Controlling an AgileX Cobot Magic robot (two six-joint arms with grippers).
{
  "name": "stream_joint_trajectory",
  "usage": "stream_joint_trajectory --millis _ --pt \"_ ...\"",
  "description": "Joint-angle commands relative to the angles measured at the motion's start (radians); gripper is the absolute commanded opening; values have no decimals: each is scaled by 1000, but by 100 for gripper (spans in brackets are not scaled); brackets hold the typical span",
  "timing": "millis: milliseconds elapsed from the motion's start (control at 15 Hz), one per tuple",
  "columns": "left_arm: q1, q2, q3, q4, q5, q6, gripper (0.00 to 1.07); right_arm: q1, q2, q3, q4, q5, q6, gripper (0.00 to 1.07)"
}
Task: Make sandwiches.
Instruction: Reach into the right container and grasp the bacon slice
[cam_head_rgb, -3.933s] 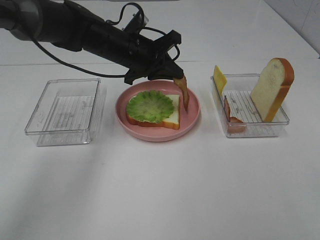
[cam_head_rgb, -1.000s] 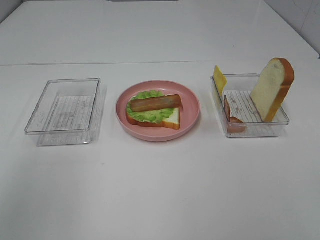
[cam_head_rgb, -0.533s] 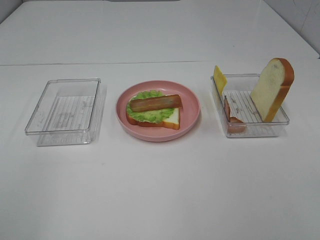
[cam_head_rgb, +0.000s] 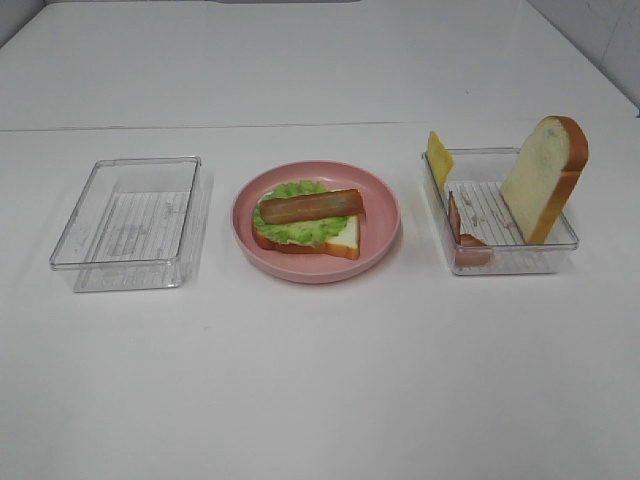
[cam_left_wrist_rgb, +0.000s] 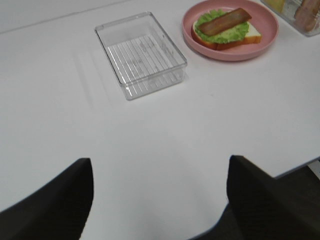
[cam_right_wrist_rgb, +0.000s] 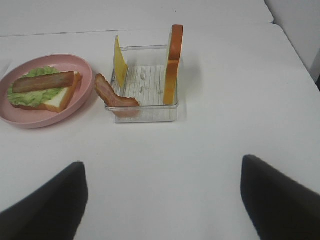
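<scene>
On the pink plate (cam_head_rgb: 386, 214) lies a bread slice (cam_head_rgb: 346, 238) topped with green lettuce (cam_head_rgb: 288, 226) and one brown bacon strip (cam_head_rgb: 311, 206) laid across it. The clear tray (cam_head_rgb: 510, 263) on the right holds a yellow cheese slice (cam_head_rgb: 439, 157), another bacon strip (cam_head_rgb: 462, 236) and an upright bread slice (cam_head_rgb: 543, 178). Neither arm shows in the exterior high view. My left gripper (cam_left_wrist_rgb: 160, 200) is open over bare table, well back from the plate (cam_left_wrist_rgb: 235, 54). My right gripper (cam_right_wrist_rgb: 162, 200) is open too, short of the tray (cam_right_wrist_rgb: 145, 114) with its bacon (cam_right_wrist_rgb: 116, 96).
An empty clear tray (cam_head_rgb: 130, 263) stands left of the plate; the left wrist view shows the empty tray (cam_left_wrist_rgb: 141, 52) ahead of the gripper. White table surrounds everything, and its front edge appears in the left wrist view at one corner.
Earlier my left arm hung over the plate holding the bacon strip. The strip now lies on the lettuce and the arm has left the exterior view. Nothing on the table moved in the last second.
</scene>
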Motion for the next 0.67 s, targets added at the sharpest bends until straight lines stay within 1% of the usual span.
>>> stream_joint_trajectory --millis 67,133,267,333,400,467,667 --pt "1 -35 11 16 -32 -7 71 -7 134 -8 65 -150 8 78" --pt "1 -35 14 16 -38 -7 71 -7 171 -8 86 -180 7 78" --pt "0 -35 17 17 -42 -7 71 -7 326 -9 164 -276 -21 78" --pt "0 -35 17 17 -42 -7 71 -7 488 -53 231 -297 -98 78" --pt "0 -35 17 17 -42 -7 71 -7 584 -96 250 -296 -141 78" --pt "0 -35 17 17 -42 -7 71 -7 632 -116 257 -294 -161 78" --pt "0 -35 17 17 -42 -7 71 -7 900 -296 291 -199 -236 78"
